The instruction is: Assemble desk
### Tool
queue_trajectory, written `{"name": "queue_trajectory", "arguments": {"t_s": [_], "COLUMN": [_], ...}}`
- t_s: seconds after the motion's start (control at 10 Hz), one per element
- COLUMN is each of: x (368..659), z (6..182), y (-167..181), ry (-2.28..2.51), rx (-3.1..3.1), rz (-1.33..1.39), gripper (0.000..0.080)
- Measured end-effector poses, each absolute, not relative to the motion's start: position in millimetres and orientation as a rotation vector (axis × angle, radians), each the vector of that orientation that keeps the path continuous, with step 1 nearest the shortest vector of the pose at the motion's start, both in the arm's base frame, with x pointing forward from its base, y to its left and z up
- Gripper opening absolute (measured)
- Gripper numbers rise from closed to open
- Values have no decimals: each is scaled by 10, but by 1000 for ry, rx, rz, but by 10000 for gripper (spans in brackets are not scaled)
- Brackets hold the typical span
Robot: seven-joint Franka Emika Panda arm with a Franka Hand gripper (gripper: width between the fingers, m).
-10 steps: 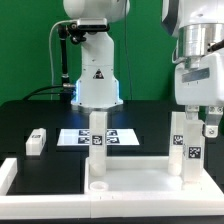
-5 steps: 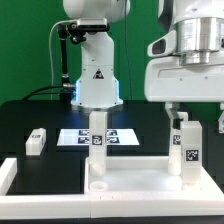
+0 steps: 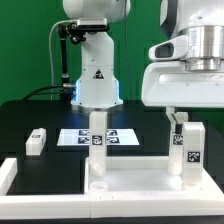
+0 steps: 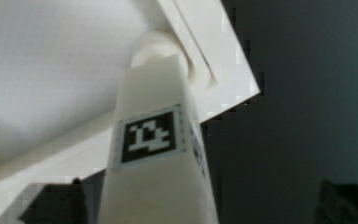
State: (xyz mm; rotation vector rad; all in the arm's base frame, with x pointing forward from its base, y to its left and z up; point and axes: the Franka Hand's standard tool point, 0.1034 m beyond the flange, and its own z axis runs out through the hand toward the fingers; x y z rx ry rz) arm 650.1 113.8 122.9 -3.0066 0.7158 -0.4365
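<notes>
The white tabletop (image 3: 135, 183) lies at the near edge of the black table (image 3: 30, 112). A middle leg (image 3: 97, 142) and a right-side leg (image 3: 187, 152) stand upright on it. A loose leg (image 3: 37, 140) lies on the black surface toward the exterior view's left, near a white rail (image 3: 8, 172). The marker board (image 3: 120, 137) lies behind. The gripper (image 3: 195, 120) hangs over the right-side leg, jaws spread wide and empty. A green curtain (image 3: 30, 40) backs the room.

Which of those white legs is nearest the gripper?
The right leg, upright at the exterior view's right, just below the gripper. The middle leg stands farther along the tabletop; the lying leg rests on the table.
</notes>
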Motion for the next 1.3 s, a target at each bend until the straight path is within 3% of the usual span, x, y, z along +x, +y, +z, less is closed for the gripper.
{"name": "queue_trajectory", "arguments": {"t_s": [0.5,0.9,1.1,1.2,1.3], "x": [6556,6602,6602,6601,6595], "z": [1300,1274,1268,1267,1261], "y": [908,1010,998,997,974], "ry": [546,639,701,802,918], "rx": [-3041,-3024,-3006,-2975,-2937], "rz": [-313,-308,-306,-302,-296], "gripper": [649,649,367,367,292]}}
